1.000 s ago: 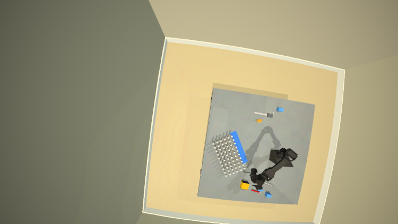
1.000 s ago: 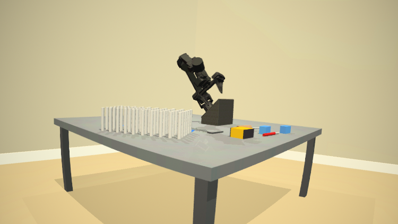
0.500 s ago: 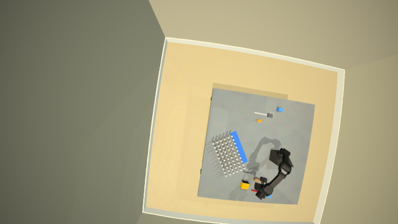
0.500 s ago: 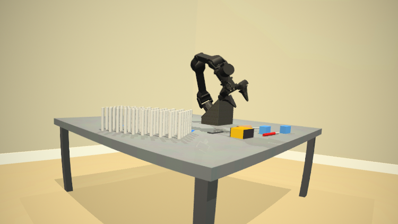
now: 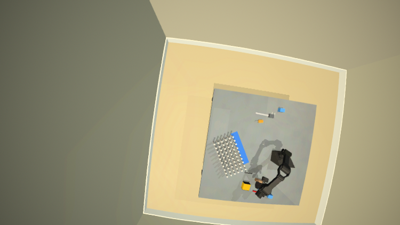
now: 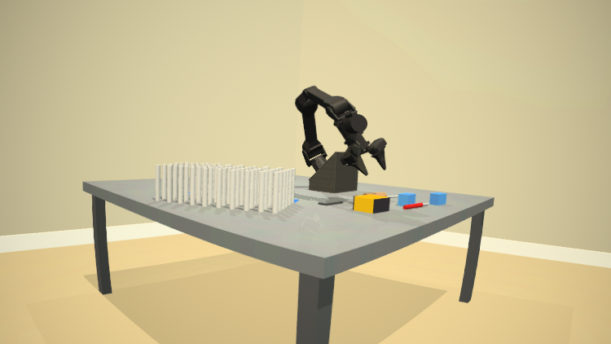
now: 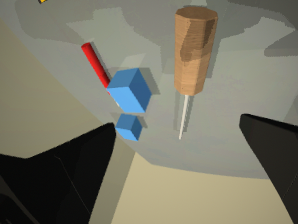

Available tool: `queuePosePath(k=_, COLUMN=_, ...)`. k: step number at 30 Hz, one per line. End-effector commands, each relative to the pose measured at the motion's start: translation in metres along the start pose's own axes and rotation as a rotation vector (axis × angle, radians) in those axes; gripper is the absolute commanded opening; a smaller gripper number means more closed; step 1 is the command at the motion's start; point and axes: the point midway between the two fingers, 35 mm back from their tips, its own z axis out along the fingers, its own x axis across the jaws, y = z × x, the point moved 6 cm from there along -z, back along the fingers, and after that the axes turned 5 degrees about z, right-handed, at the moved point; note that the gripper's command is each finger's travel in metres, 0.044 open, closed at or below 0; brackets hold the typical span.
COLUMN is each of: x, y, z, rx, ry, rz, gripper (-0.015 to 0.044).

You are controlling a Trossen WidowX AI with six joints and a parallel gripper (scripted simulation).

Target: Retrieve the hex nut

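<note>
- A gray, four-legged table (image 5: 240, 109) (image 6: 324, 239) (image 7: 225, 140) stands on a pale, wood-toned floor (image 5: 190, 70) (image 6: 256, 299), with beige walls (image 5: 84, 111) (image 6: 128, 85) and a white baseboard (image 5: 252, 52) (image 6: 534, 252).
- Upright, off-white spacers (image 5: 226, 176) (image 6: 261, 192) form a dense field near one table edge; a blue strip (image 5: 241, 148) (image 6: 296, 200) runs alongside.
- The hex nut cannot be made out in any view, so its place is uncertain.
- The black gripper (image 5: 261, 182) (image 6: 375, 171) (image 7: 178, 124) is wide open and holding nothing, raised above the tabletop.
- Beneath it lies a wooden-handled tool (image 5: 258, 180) (image 6: 375, 194) (image 7: 178, 124) with a thin metal shaft.
- Nearby are a yellow-and-black block (image 5: 246, 186) (image 6: 362, 203), a red-handled tool (image 5: 254, 191) (image 6: 413, 205) (image 7: 178, 124) and two blue blocks (image 5: 270, 196) (image 6: 437, 198) (image 7: 130, 90).
- A thin dark tool (image 5: 248, 173) (image 6: 330, 202) lies just outside the field's corner.
- Well apart, a gray-headed tool (image 5: 271, 115) and a small orange piece (image 5: 260, 121) lie near another blue block (image 5: 281, 110).
</note>
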Motion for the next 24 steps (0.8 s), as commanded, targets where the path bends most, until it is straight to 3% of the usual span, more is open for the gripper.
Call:
queuePosePath(k=1, x=-0.0071, y=0.0055, z=0.0161, rx=0.001, ry=-0.017, rz=-0.003, gripper=0.0440)
queuePosePath(k=12, x=-0.0050, y=0.0068, z=0.0158, rx=0.001, ry=-0.016, rz=-0.003, gripper=0.0440)
queuePosePath(k=18, x=-0.0050, y=0.0068, z=0.0158, rx=0.001, ry=-0.016, rz=-0.003, gripper=0.0282)
queuePosePath(k=24, x=-0.0050, y=0.0068, z=0.0158, rx=0.001, ry=-0.016, rz=-0.003, gripper=0.0280)
